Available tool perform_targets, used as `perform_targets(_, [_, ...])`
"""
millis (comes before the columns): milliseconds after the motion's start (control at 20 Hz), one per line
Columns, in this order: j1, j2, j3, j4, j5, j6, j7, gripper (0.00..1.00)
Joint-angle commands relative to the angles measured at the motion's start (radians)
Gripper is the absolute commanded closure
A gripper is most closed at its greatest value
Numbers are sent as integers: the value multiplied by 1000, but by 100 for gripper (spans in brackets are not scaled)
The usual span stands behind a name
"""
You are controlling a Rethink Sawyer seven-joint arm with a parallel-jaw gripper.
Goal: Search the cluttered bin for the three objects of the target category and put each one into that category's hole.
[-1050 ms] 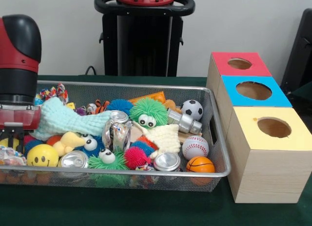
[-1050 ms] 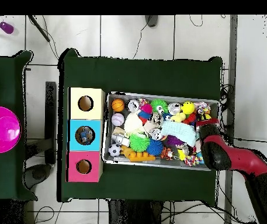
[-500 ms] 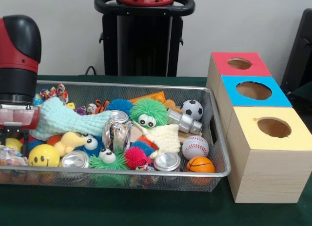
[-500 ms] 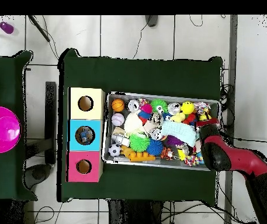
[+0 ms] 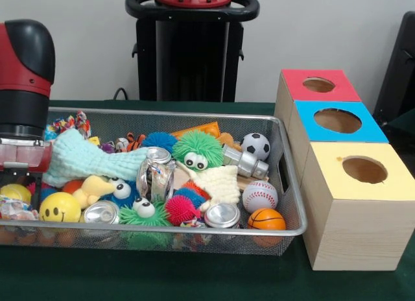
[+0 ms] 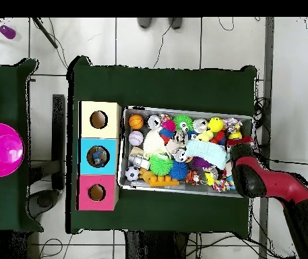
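A wire mesh bin [image 5: 293, 204] holds a heap of toys. Among them are a soccer ball [image 5: 255, 145], a baseball [image 5: 260, 196], a small basketball [image 5: 266, 218] and a yellow smiley ball [image 5: 58, 207]. Several metal cans [image 5: 222, 215] lie between fuzzy toys. To the right stand three boxes with round holes: red [image 5: 319, 85], blue [image 5: 337, 121] and yellow [image 5: 363, 171]. My gripper [image 5: 24, 174] hangs low at the bin's left end, beside a light blue knitted cloth [image 5: 91, 159]; its tips are hidden by the clutter. From above, the gripper [image 6: 239, 143] is at the bin's right end.
A green fuzzy toy with eyes [image 5: 198, 148] sits mid-bin, and a plain yellow ball [image 5: 14, 192] lies just below my gripper. In the overhead view a pink bowl [image 6: 1, 150] stands on a side table, and a person's shoes [image 6: 146, 22] show at the top edge.
My gripper has opened at the bin's left end, uncovering more of the plain yellow ball. The smiley ball shifted a little. Shoes appeared at the overhead view's top edge.
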Motion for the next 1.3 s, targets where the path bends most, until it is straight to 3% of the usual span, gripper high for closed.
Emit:
perform_targets(50, [47,72,52,-71,-35,-49,130,0])
perform_targets(150, [43,63,63,-61,-55,-58,122,0])
perform_targets(300, [118,-1,-10,-54,-20,-93,122,0])
perform_targets(550, [183,-81,-54,-39,-18,-85,106,0])
perform_targets(700, [215,-122,-72,-36,44,23,138,0])
perform_targets(800, [207,-137,-49,-29,79,90,137,0])
perform_targets(950, [200,-153,-32,-20,90,116,122,0])
perform_targets(1300, [150,-144,36,1,46,88,108,0])
